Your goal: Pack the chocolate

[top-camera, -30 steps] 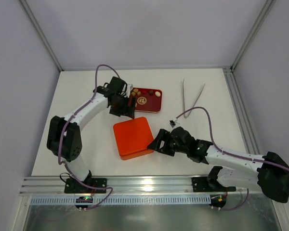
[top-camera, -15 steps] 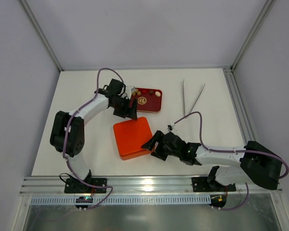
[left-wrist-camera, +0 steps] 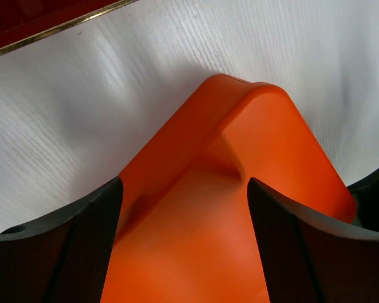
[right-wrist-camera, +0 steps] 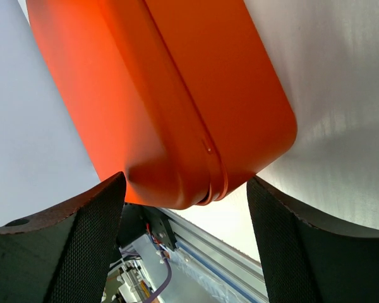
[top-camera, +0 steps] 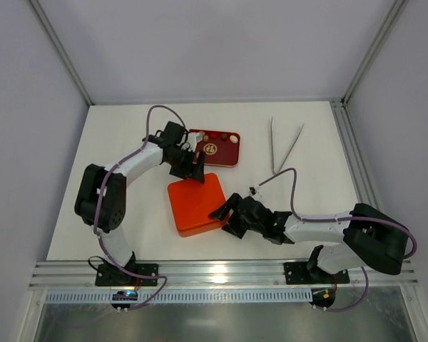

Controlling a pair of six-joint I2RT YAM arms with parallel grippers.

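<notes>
**Small chocolate pieces point(top-camera: 232, 140) lie in dark red rectangular tray point(top-camera: 227, 157); both grippers open at orange square box point(top-camera: 196, 203)**

Chocolate pieces: only a few tiny blobs show in top view, along the tray's far edge. 1 cream piece sits at the far-right corner; the others look tan or dark. None is in either gripper. The tray has a gold emblem in its middle and sits toward the far side of the white table point(top-camera: 128, 142), just beyond the box and apart from it. Left wrist view catches a strip of the tray's gold-trimmed rim point(left-wrist-camera: 38, 16) at top left.

The box is shut w/ lid on, plain top showing and turned slightly vs. the table edges. Right wrist view shows the seam btwn lid and base.

Left gripper point(top-camera: 195, 169) is low at the box's far corner, btwn tray and box. In its own cam the left gripper point(left-wrist-camera: 184, 189) is spread wide, 1 black finger point(left-wrist-camera: 69, 246) on each side of that corner. Contact w/ the box: can't tell.

Right gripper point(top-camera: 225, 214) is at the box's near-right corner. Its own cam shows the right gripper point(right-wrist-camera: 184, 186) also spread, fingers point(right-wrist-camera: 316, 233) flanking the rounded corner, w/ a gap visible on both sides.

1 pair of thin metal tongs lies open in a V on the table's far right, well apart from everything else.
</notes>
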